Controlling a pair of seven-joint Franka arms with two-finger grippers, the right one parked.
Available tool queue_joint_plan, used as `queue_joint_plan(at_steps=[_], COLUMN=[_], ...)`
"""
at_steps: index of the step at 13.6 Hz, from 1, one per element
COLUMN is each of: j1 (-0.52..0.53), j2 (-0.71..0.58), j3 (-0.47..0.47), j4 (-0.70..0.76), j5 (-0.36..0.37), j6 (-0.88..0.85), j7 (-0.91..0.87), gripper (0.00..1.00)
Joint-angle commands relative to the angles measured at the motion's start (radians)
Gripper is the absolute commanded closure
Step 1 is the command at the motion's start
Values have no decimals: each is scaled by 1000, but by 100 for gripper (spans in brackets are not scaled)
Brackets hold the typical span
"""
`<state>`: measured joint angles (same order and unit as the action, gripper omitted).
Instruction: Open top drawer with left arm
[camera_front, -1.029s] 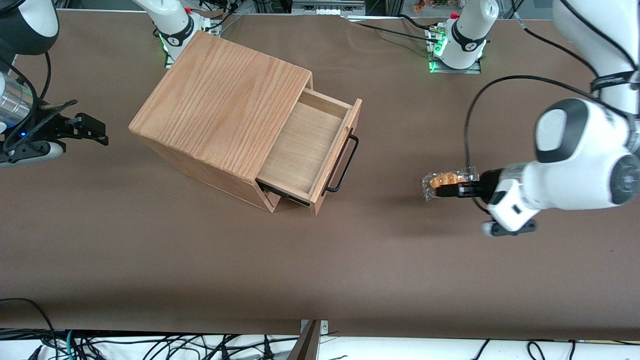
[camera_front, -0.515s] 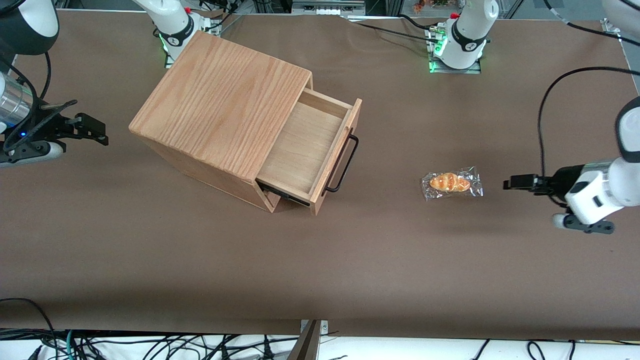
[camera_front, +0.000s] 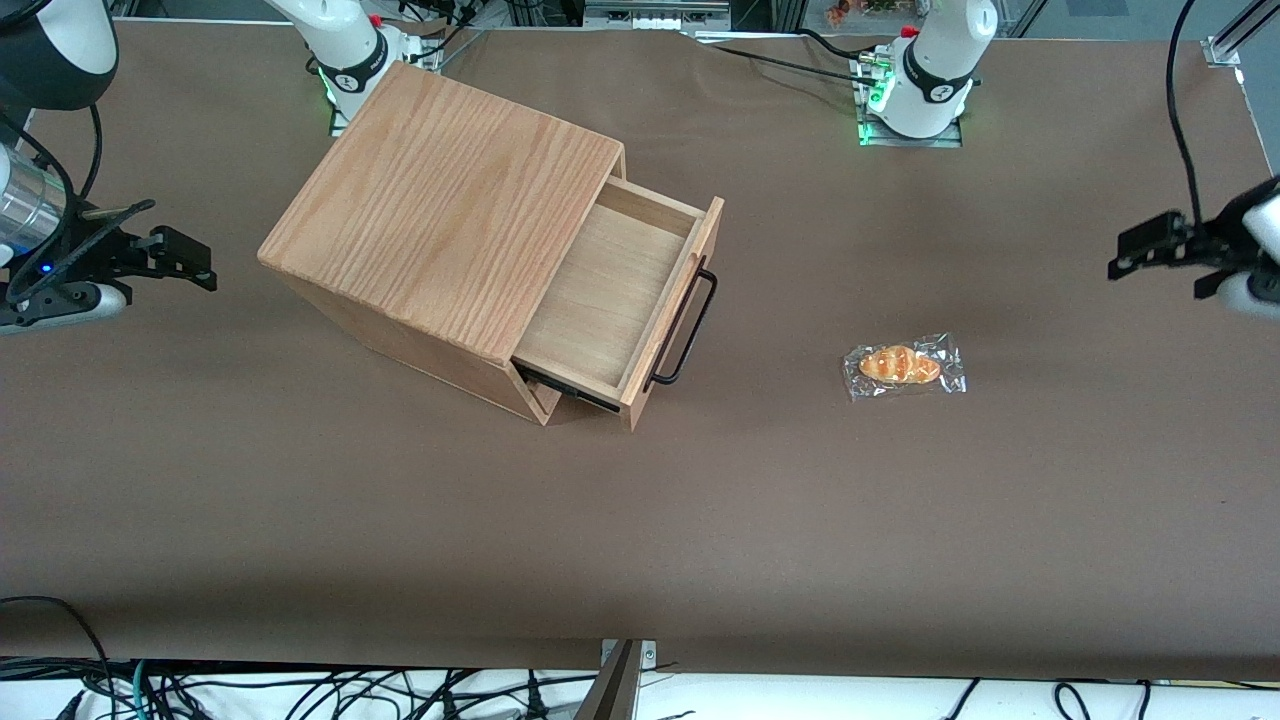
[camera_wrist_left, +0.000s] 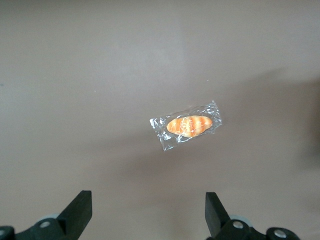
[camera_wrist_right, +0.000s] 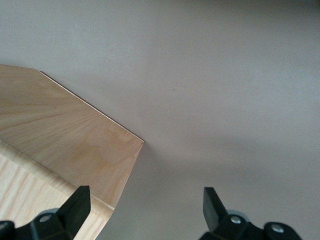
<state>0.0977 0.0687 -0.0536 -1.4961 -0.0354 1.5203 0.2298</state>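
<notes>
On the brown table (camera_front: 400, 520), toward the parked arm's end, sits the big oak-grain cabinet (camera_front: 440, 200), turned at an angle w/ its front facing the working arm's end. The top drawer (camera_front: 610, 290) is pulled well out, so you can see the pale, smooth wood floor inside, w/ nothing in it. It's shallow, light wood w/ thin walls, and the long thin black bar handle (camera_front: 685, 325) runs along its front panel, standing off it on two short legs. The cabinet top has strong wavy grain, warmer in tone than the drawer inside. The table surface is a matte brown sheet, flat and plain, w/ soft shadows on it. The edge nearest the front cam has a mess of black cables (camera_front: 300, 690) hanging below it, and the arm bases (camera_front: 925, 85) w/ green lights sit at the farthest edge. Between the drawer and the working arm's end lies a small bread roll in clear crinkly wrap (camera_front: 905, 367), orange-brown, oval, well apart from the handle. The left arm's gripper (camera_front: 1135, 255) is up off the table at the working arm's end, farther from the front cam than the roll, not touching anything. In the wrist cam the black fingers (camera_wrist_left: 80, 210) are spread wide, holding nothing, w/ the roll (camera_wrist_left: 187, 126) lying on the table below.
</notes>
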Motion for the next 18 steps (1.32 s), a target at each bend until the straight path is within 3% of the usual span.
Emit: queue_joint_plan(at_steps=[1,3,10,18], j1=[-48,-49,-49,-38], j2=[-62,-86,-75,-70], j3=[14,12,4,6], j4=[-94,-144,-141,-135], j5=[31,31,68,60], j6=[31,40,63,60], j7=[22,19,14,16], gripper=[0,0,0,0])
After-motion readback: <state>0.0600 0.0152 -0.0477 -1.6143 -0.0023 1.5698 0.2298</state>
